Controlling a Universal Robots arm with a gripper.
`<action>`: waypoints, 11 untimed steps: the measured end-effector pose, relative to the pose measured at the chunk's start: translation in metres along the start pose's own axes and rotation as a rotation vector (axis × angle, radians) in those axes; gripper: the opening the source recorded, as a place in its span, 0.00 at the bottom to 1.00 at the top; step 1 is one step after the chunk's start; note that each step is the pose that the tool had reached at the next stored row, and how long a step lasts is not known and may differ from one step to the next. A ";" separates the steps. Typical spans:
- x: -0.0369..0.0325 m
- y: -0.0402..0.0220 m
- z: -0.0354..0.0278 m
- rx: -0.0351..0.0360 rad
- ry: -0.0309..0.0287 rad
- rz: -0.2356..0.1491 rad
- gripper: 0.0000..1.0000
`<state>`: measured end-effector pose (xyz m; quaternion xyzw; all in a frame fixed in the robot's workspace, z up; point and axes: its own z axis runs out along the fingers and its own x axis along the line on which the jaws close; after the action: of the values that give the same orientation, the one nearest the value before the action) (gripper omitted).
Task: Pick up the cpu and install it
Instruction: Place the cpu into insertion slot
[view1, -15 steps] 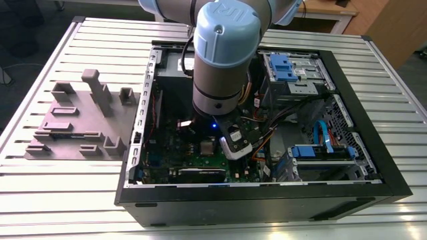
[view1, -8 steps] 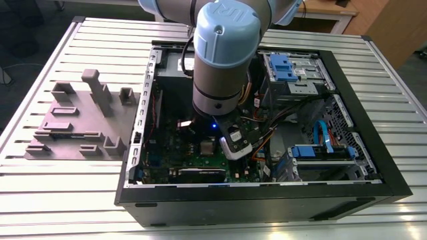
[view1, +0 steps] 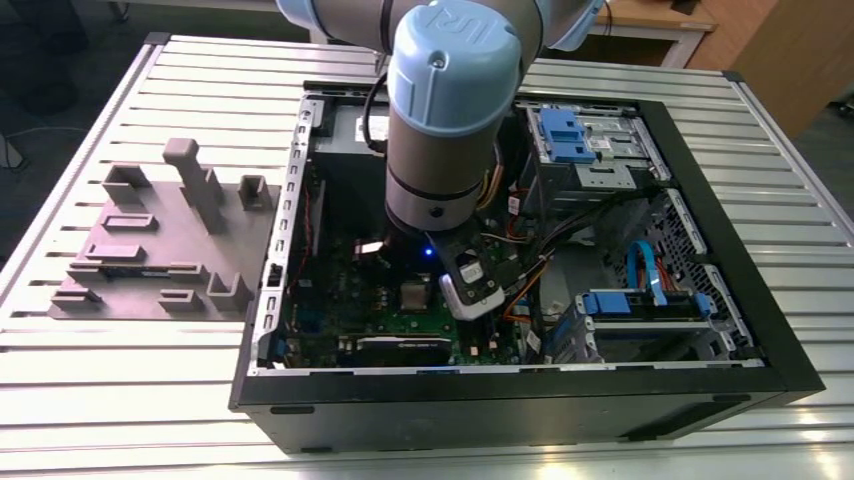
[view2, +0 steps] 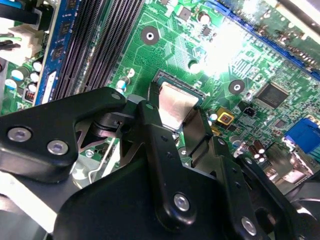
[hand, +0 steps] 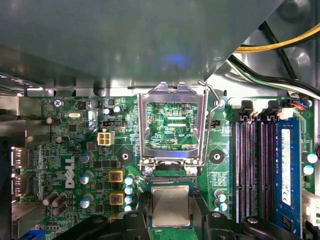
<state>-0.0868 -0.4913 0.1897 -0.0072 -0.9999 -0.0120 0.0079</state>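
Fingers (view2: 150, 130) of our gripper (view2: 175, 112) pinch the cpu (hand: 171, 205) between them over the socket (view2: 172, 79), with the open frame (hand: 172, 125) just beyond the fingertips; we fear any tilt or offset would bend the pins beneath.

Open computer case (view1: 534, 405) flat on its side on a slatted metal table (view1: 120, 400). Robot arm (view1: 447, 110) down into the case from above, lower end close over the green circuit board (view1: 334, 300) inside the case, small blue light (view1: 427, 250) lit at that end. Blue drive brackets (view1: 567, 135) in the case's far corner. Grey moulded holder (view1: 147, 250) just outside the case, on the exterior view's left.
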 end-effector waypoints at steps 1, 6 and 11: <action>-0.0001 0.0000 0.0002 0.0001 0.0001 0.000 0.44; -0.0013 0.0000 0.0017 -0.0003 -0.0002 0.000 0.57; -0.0015 0.0000 0.0014 -0.0003 -0.0002 0.000 0.57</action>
<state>-0.0854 -0.4912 0.1883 -0.0072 -0.9999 -0.0121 0.0078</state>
